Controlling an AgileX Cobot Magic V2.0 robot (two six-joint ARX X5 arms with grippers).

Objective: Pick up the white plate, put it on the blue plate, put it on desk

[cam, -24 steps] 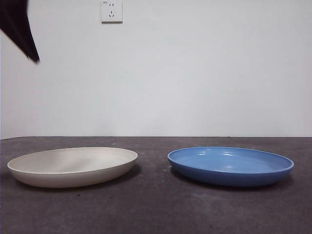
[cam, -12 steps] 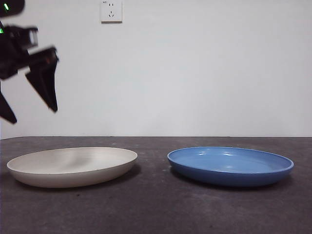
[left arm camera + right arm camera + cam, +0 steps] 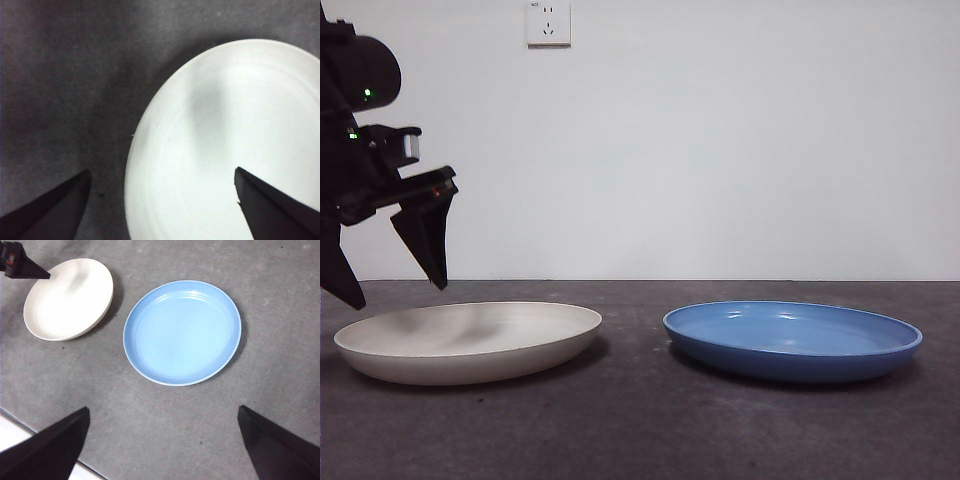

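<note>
The white plate (image 3: 470, 340) lies flat on the desk (image 3: 640, 430) at the lower left of the front view, well apart from the blue plate (image 3: 793, 340) at the lower right. Both sit empty with their rims up.

The left gripper (image 3: 390, 265) hangs at the left edge of that view, above the white plate's near-left rim and not touching it. Its jaws are spread wide. In the left wrist view (image 3: 160, 205) one jaw stands over the bare desk and the other over the plate's inner floor, so the rim (image 3: 131, 165) lies between them. The right gripper (image 3: 162, 440) waits high above the desk, its jaws also spread, looking down on both plates.

The white plate looks stiff and light, with a smooth matte face that should give the jaws fair grip, though whether it is plastic or ceramic cannot be told from these views. It is too wide to span, so the only sensible hold is a pinch on the low curved rim, one jaw inside and one outside. Held by a single edge it would likely sag or swing, and a thin rim could slip, so a deep, firm bite seems wise. The glossy blue plate looks slicker, so the white plate may slide once it is set on top.
</note>
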